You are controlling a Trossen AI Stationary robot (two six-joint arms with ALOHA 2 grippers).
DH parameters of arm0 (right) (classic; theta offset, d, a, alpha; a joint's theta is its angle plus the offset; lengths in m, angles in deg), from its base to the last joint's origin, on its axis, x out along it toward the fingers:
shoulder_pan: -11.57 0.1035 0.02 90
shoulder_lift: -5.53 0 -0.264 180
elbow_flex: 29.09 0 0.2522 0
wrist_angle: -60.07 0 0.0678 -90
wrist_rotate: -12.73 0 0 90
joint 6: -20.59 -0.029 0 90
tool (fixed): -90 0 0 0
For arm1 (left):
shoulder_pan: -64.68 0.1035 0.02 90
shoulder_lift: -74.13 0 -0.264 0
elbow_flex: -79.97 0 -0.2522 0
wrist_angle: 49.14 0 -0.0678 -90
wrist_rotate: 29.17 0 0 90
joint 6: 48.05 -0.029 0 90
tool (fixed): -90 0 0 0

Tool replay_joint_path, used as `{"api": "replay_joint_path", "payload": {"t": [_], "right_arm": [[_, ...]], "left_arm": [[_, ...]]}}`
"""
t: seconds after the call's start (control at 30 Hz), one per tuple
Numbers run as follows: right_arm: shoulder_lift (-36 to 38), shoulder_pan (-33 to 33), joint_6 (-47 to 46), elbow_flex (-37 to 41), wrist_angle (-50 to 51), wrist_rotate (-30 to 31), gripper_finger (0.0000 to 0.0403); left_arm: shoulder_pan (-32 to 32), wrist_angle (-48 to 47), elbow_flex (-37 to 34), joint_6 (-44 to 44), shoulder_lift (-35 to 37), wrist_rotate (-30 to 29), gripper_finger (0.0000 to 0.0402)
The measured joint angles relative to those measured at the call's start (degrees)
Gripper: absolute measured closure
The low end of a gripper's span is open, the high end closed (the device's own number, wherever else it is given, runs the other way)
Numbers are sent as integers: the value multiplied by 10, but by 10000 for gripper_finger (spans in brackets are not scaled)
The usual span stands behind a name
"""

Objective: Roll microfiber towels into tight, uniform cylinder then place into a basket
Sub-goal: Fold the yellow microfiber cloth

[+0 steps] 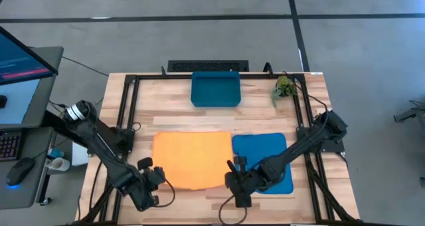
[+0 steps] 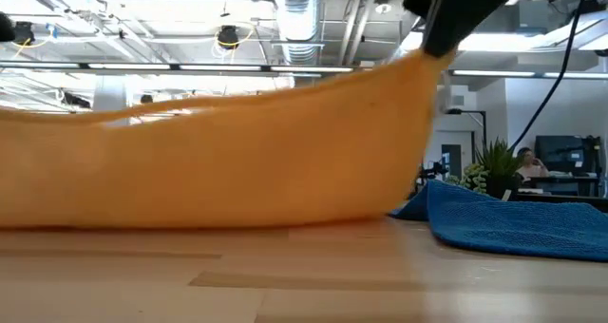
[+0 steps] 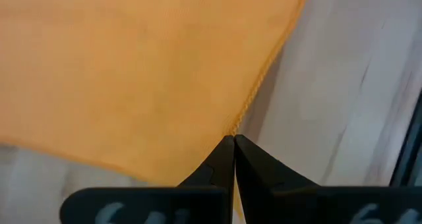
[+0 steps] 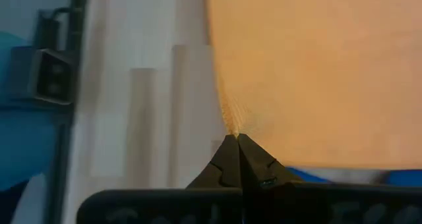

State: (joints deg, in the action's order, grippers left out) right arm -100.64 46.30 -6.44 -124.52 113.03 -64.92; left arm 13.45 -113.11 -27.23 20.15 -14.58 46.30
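Left gripper (image 3: 233,140) and right gripper (image 4: 238,138) are each pinched closed on a near corner of the orange towel (image 1: 192,159), lifting its near edge off the table (image 1: 265,116). Blue towel (image 1: 269,156) lies flat just beside it; the basket (image 1: 215,88) sits at the far edge. Judgement: for a tight roll, carry both corners forward level and together, keeping the edge taut.

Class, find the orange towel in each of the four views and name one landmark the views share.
High: orange towel lies centre-front, left of the blue towel.
Low: fills the left and middle, near edge lifted.
Left wrist: a corner pinched in the left gripper.
Right wrist: a corner pinched in the right gripper.
Landmark: wooden table top.
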Motion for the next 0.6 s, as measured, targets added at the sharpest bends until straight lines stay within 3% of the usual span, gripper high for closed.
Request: {"api": "replay_joint_path", "payload": {"t": [0.07, 0.23, 0.43, 0.6], "right_arm": [[0, 10, 0, 0, -1, -7, 401], [0, 12, 3, 0, -2, 50, 401], [0, -21, 0, 6, -6, 55, 401], [0, -59, 0, 22, -1, 53, 401]], "left_arm": [[-5, 7, 0, 13, -16, 19, 401], [-5, -26, 1, 17, -32, 58, 401], [0, -87, 7, 18, -26, 30, 401], [9, -208, 49, 62, -26, -23, 401]]}}
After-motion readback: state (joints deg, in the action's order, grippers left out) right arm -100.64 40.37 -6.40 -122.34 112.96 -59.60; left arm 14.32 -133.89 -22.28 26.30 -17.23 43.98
